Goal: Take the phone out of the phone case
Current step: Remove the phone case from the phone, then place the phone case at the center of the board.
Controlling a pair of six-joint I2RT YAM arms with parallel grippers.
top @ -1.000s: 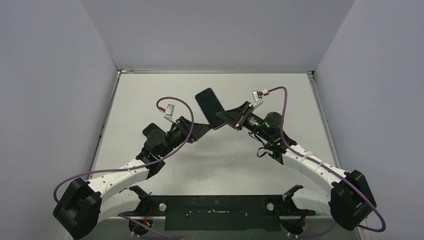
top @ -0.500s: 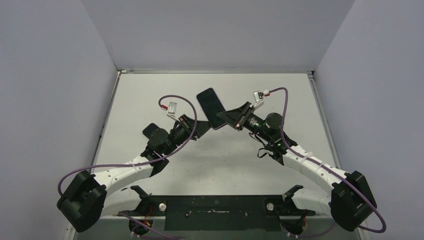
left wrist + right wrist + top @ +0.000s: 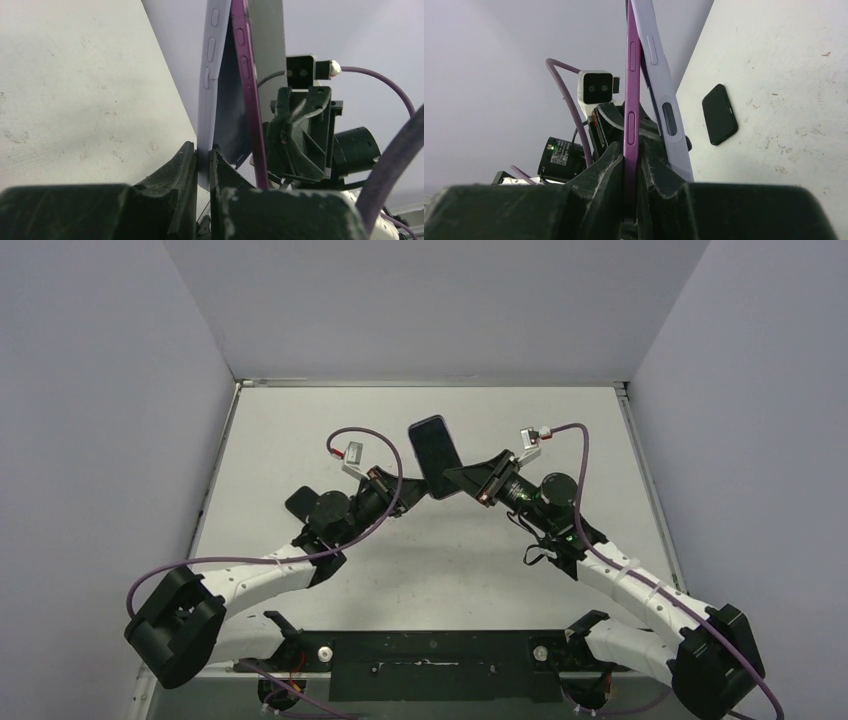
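Top view: phone (image 3: 435,455) is held off the table (image 3: 300,430) at frame centre, dark screen up, long axis running toward the upper part of the frame, purple rim visible. Left gripper (image 3: 408,492) meets its lower end from the lower left and right gripper (image 3: 462,478) from the lower right. Whether either jaw is closed cannot be read from this angle, and the case cannot be told apart from the phone here. Left wrist view: left gripper (image 3: 202,156) fingers are closed tight on the bottom edge of the pale lavender case (image 3: 210,75), which stands upright up the middle of the frame. The purple phone (image 3: 246,75) edge sits just right of it. The two touch near the top of the frame and spread apart toward the bottom, a dark wedge between them. The right gripper body is at centre right, behind the phone. Right wrist view: right gripper (image 3: 630,150) fingers are pinched flat on the purple phone (image 3: 632,75) edge, side buttons facing the camera. The case (image 3: 659,75) leans off to the right of the phone, its gap widening toward the bottom. A flat dark slab (image 3: 720,114) lies on the table at centre right; what it is cannot be told.
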